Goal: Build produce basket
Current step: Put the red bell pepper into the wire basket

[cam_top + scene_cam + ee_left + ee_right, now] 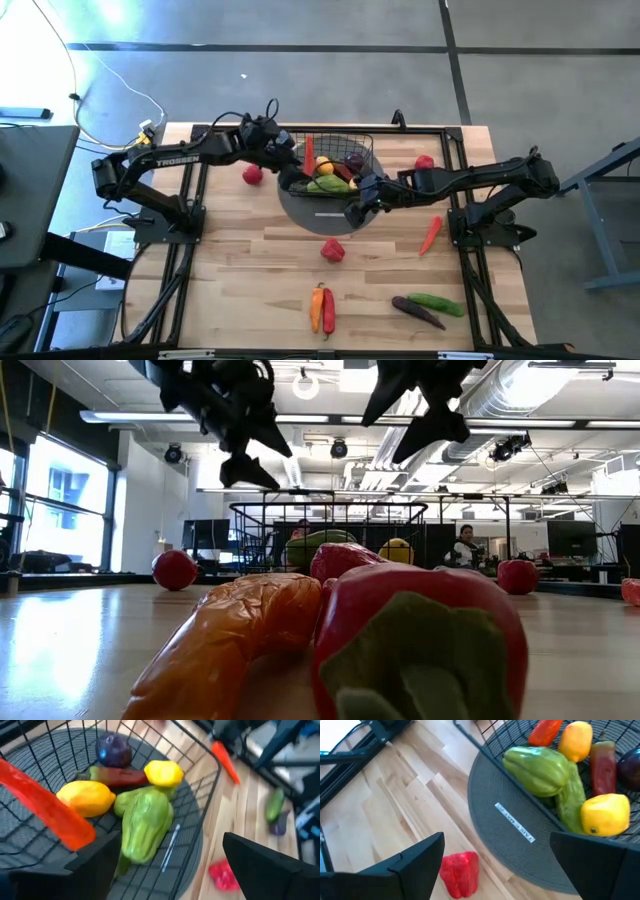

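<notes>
The wooden table [240, 260] carries everything, with the two dark arms reaching in from either side toward its far middle. There a round grey mat [305, 212] lies flat, and the black wire basket [345, 150] stands on it, tipped or set toward the mat's far side so that a crescent of bare mat shows on the near side.

Inside the basket lie a long red pepper [47, 807], a big green pepper [145, 822], two yellow lemons [87, 797], a dark red-and-green pepper [117, 775] and a purple eggplant [114, 751], all crowded together and touching.

The left pincer [290, 160] hangs just above the basket's left rim, its fingers spread wide with nothing between them; the produce lies directly below and ahead of it. The right pincer [357, 210] hovers over the mat's near right edge, just beside the basket's near wall, also spread wide and holding nothing; the green pepper and a lemon sit just beyond it, inside the mesh.

Loose on the table: a red pepper [332, 250] near the mat's near edge, a red tomato [252, 175] left of the basket, another red one [425, 162] to its right, a thin red chili [431, 233], an orange and red pair [321, 308] near the front, and a green cucumber [437, 302] touching a purple eggplant [415, 312].
</notes>
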Robot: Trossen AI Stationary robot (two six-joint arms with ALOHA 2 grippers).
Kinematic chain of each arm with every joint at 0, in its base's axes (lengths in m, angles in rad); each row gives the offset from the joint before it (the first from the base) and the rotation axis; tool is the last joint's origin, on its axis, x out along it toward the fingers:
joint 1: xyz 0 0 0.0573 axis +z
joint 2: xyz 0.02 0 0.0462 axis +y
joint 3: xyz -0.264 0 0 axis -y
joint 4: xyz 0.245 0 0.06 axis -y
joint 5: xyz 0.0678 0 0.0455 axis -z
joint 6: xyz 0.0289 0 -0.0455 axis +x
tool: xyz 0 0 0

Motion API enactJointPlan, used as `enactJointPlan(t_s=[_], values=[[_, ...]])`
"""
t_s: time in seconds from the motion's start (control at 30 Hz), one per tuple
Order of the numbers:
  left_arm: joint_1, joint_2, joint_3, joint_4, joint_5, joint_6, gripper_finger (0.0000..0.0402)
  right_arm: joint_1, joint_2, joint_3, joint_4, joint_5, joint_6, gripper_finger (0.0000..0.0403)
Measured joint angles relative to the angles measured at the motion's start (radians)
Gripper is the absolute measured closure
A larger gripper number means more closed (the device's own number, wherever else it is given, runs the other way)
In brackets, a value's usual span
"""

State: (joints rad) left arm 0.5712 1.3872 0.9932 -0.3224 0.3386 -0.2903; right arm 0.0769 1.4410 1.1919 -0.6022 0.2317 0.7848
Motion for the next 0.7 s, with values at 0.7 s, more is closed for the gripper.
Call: enactJointPlan(t_s=[0.7], values=[[-0.005,0.000,0.283,-0.512,-0.001,0.180,0.0060,0.136,0.097,0.000,0.040,-0.077,-0.010,0.0056]])
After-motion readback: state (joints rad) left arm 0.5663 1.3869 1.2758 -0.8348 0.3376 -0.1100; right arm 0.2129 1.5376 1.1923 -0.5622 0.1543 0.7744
